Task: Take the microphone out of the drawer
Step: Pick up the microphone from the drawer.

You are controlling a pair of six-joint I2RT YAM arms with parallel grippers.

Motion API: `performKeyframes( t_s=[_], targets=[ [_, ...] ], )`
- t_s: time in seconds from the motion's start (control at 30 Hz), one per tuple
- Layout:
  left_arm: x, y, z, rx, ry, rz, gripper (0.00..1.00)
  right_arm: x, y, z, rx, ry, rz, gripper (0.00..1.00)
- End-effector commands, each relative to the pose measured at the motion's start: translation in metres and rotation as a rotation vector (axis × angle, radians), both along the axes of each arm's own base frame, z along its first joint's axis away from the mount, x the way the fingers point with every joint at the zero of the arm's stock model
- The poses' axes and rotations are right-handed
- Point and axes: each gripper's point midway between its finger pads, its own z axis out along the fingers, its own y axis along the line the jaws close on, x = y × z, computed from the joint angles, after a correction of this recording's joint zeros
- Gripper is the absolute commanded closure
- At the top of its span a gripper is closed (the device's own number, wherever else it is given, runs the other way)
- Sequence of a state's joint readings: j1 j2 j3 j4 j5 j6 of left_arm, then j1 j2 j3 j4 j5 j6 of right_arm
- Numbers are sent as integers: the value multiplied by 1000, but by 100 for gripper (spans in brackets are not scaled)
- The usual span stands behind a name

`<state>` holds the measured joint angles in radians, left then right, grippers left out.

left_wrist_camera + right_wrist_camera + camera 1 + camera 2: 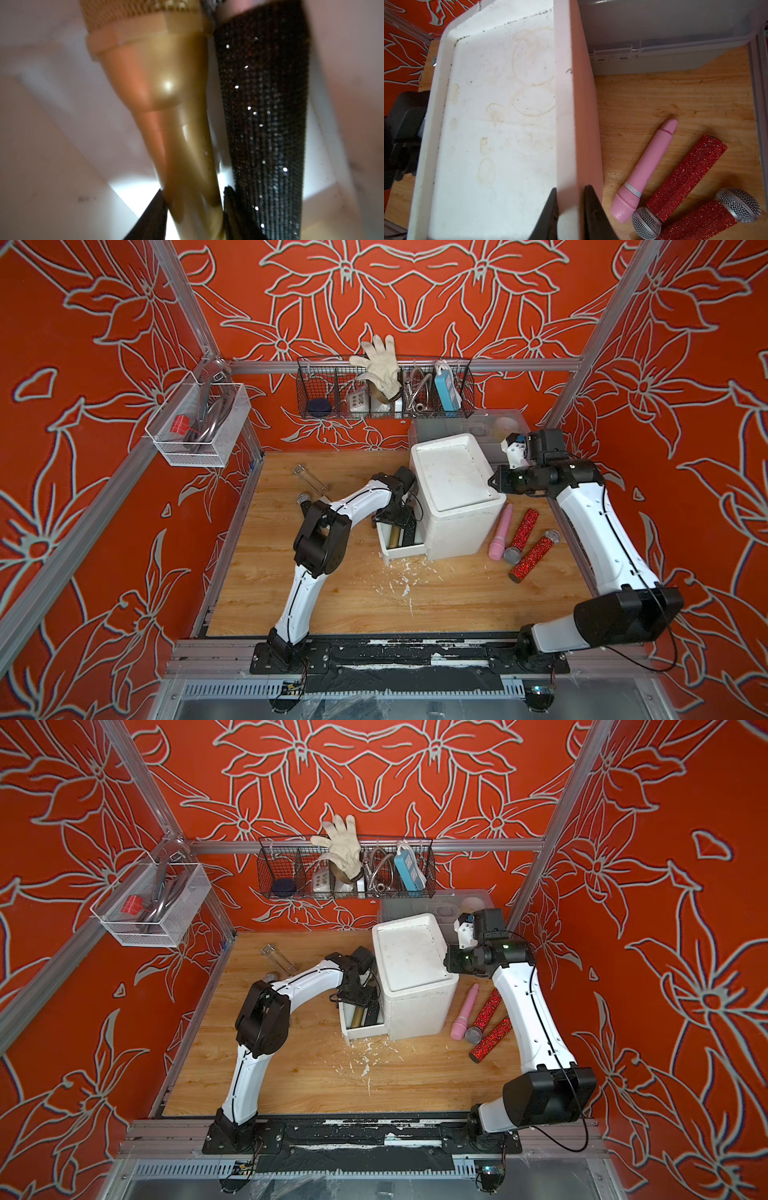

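Observation:
The white drawer (405,551) (365,1031) stands pulled out of the white cabinet (457,489) (415,969) (500,124). Inside it lie a gold microphone (166,104) (394,536) and a black glitter microphone (264,124) (409,533) side by side. My left gripper (194,190) (395,516) reaches down into the drawer, one finger on each side of the gold handle and closing on it. My right gripper (571,188) (496,481) is shut on the cabinet's raised top rim at its right edge.
A pink microphone (500,533) (645,172) and two red glitter microphones (525,526) (532,558) lie right of the cabinet. Another microphone (303,498) and a clear tube (309,479) lie back left. A grey lidded bin (469,423) stands behind. White crumbs (399,576) litter the front.

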<state>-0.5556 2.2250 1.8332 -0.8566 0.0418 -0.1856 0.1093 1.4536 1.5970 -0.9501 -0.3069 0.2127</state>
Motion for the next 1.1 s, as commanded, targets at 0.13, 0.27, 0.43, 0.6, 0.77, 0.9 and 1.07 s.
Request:
performKeyframes(
  t_s=[0.13, 0.27, 0.43, 0.6, 0.77, 0.9, 1.07],
  targets=[
    [-16, 13, -44, 106, 91, -23, 71, 1, 6, 7, 57, -13, 2, 100],
    [-12, 11, -38, 92, 73, -17, 80, 1, 6, 6, 55, -12, 4, 100],
    [-9, 5, -11, 41, 36, -1, 81, 1, 5, 5, 51, -9, 2, 100],
    [-9, -1, 30, -34, -19, 34, 82, 2, 4, 5, 50, -10, -3, 100],
    [-10, -4, 62, -102, -68, 59, 84, 2, 4, 5, 51, -10, -4, 100],
    [-11, -3, 74, -115, -85, 64, 84, 1, 5, 6, 53, -12, -4, 100],
    [-10, -4, 80, -112, -85, 63, 86, 1, 5, 7, 55, -16, -4, 100]
  ],
)
